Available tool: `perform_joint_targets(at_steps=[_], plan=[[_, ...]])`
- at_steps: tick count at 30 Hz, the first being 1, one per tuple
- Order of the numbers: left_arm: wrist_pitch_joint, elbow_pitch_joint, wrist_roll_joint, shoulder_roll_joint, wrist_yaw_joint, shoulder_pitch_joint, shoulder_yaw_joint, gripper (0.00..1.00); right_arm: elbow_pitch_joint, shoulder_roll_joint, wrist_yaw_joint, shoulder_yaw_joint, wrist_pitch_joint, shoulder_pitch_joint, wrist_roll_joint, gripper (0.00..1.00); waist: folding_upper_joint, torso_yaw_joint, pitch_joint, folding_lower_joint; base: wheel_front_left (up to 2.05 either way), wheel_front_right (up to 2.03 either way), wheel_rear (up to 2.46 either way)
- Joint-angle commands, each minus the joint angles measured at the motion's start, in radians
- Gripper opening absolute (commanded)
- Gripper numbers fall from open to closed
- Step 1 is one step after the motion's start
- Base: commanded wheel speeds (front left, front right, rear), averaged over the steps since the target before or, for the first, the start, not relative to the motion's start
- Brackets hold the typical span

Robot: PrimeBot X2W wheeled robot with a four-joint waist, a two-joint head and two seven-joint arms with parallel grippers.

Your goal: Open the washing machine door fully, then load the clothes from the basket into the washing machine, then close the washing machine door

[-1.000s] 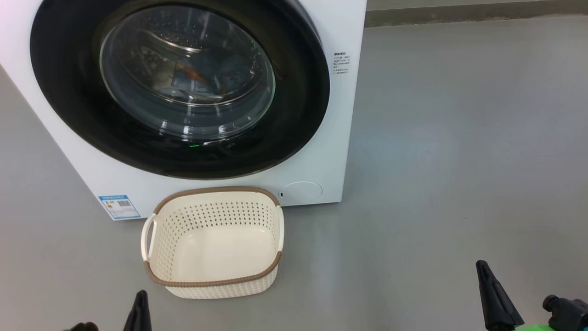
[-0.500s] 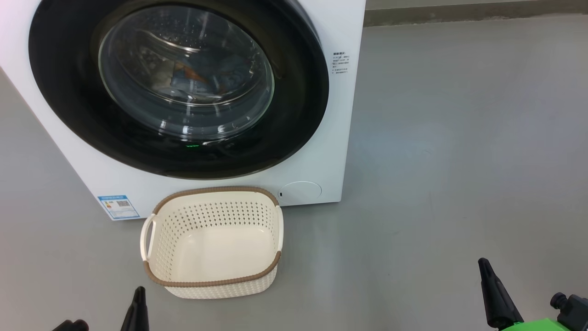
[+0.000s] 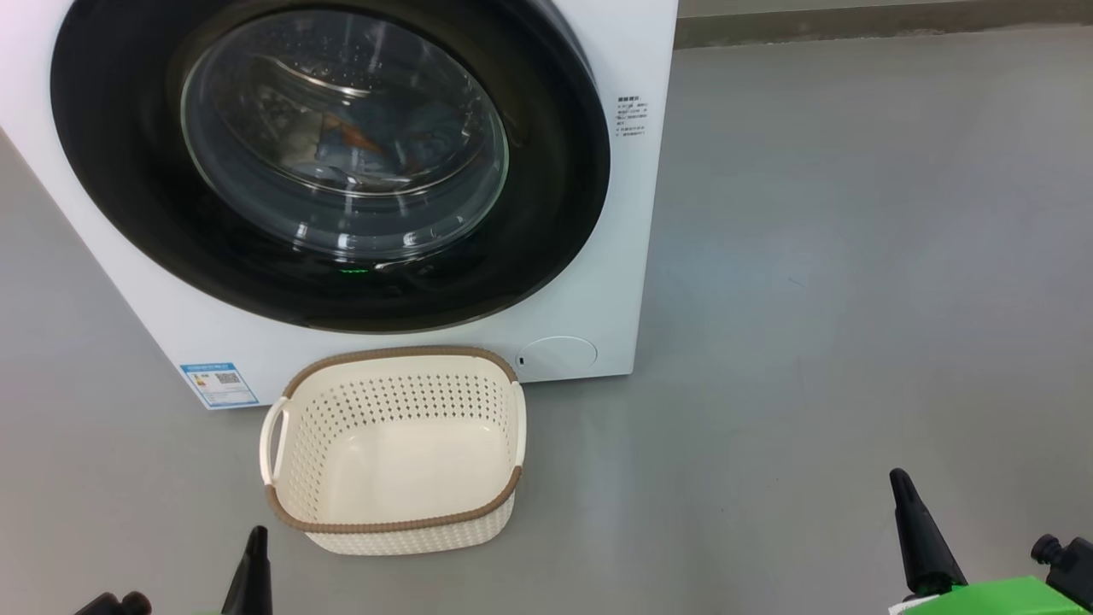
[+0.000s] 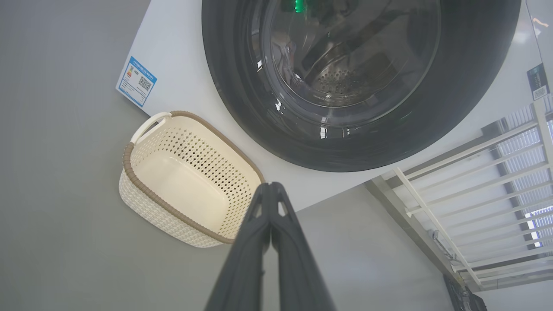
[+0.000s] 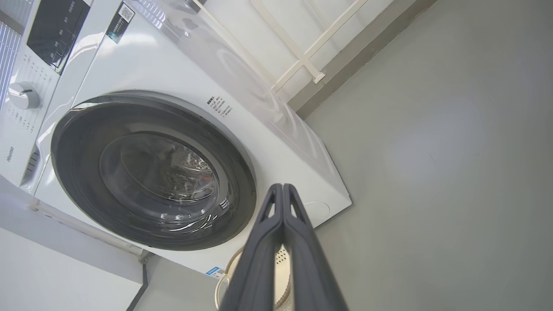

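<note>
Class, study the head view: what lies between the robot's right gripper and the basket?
Only bare grey floor lies between the right gripper and the basket; the head view shows this stretch.

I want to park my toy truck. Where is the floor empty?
The wide grey floor right of the washing machine is bare. So is the floor left of the basket, below the blue sticker. It is tight where the basket sits right by the machine.
</note>
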Motion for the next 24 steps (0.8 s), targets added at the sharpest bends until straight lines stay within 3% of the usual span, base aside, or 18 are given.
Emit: perform_joint_targets(at_steps=[1,24], plan=[[0.009,-0.018,-0.031,0.017,-0.008,-0.046,0.025,0.0,-0.02,-0.013,-0.004,0.01,0.007,-0.047,0.033,0.0,0.0,0.0,0.0,0.0,0.0,0.0,0.0],[0.076,-0.002,-0.285,0.022,-0.027,-0.083,0.057,0.0,0.024,-0.013,-0.005,0.004,0.074,-0.094,0.32,0.0,0.0,-0.003,0.002,-0.0001,0.0,0.0,0.0]])
